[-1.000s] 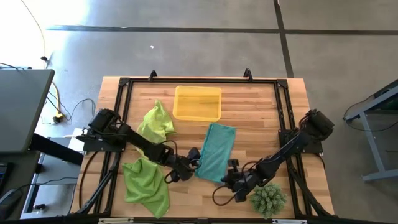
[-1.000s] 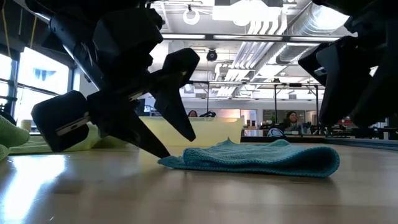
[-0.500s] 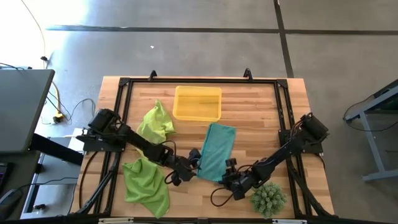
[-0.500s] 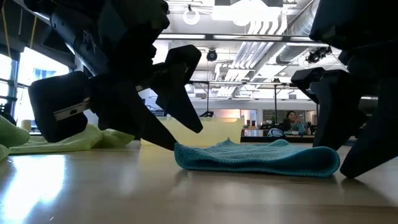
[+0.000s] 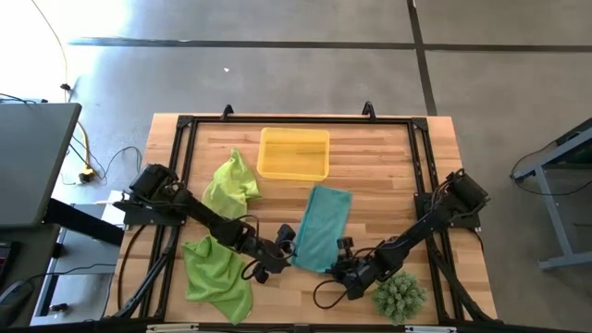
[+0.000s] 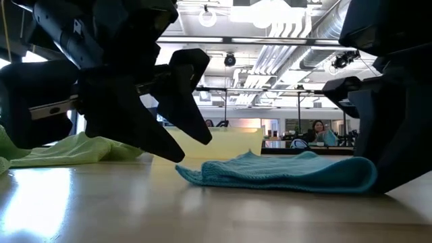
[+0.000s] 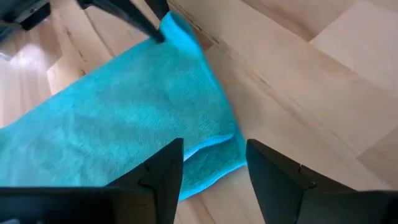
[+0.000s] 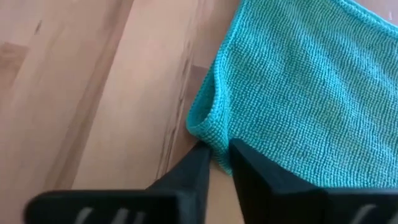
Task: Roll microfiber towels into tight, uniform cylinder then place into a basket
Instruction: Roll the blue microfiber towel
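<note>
- Your teal towel [image 5: 321, 228] lies flat a bit right of the middle of the high view, long side running up toward the yellow basket [image 5: 294, 154], which sits at upper centre, just apart from it.
- Your right gripper [image 8: 219, 163] has its fingers pinched narrow on the towel's near corner. In the right wrist view the cloth edge bunches up between the two tips, so it's holding the teal towel there.
- Your left gripper [image 7: 212, 167] is at the towel's other near corner, lower centre of the high view. Fingers stand fairly wide, with the folded edge of the cloth showing in the gap between them. They're still above it, not yet around it.
- One lime-green towel [image 5: 232, 182] is crumpled left of the basket, and the other lime-green towel [image 5: 217, 274] is spread at lower left.
- The spiky green plant [image 5: 400, 295] sits at lower right, just beside your right arm.
- The wooden table [image 5: 379, 166] is under it all.
</note>
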You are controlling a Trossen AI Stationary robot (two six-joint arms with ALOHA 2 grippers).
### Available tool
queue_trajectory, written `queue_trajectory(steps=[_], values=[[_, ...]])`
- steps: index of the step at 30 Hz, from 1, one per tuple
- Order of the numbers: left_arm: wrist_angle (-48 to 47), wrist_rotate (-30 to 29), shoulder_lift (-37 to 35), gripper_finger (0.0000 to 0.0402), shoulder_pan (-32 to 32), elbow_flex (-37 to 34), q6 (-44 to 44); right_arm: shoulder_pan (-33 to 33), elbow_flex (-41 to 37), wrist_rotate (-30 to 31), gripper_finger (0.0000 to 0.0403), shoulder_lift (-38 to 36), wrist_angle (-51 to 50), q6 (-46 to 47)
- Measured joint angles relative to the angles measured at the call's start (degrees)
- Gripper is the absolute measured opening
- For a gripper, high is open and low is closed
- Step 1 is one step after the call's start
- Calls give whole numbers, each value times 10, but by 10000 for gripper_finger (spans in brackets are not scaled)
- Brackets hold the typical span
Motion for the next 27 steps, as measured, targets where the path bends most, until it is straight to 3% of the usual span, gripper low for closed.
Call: queue_trajectory(steps=[4,8,15,27], values=[[0,0,0,163,0,0,3,-1,0,-3,7,0,0,-1],[0,-12,0,163,0,0,0,-1,0,-4,9,1,-2,12],[32,-51,0,163,-7,0,-80,-1,-1,-6,3,-4,-6,17],[28,-65,-1,163,-14,1,104,-17,-3,28,1,-50,-91,103]])
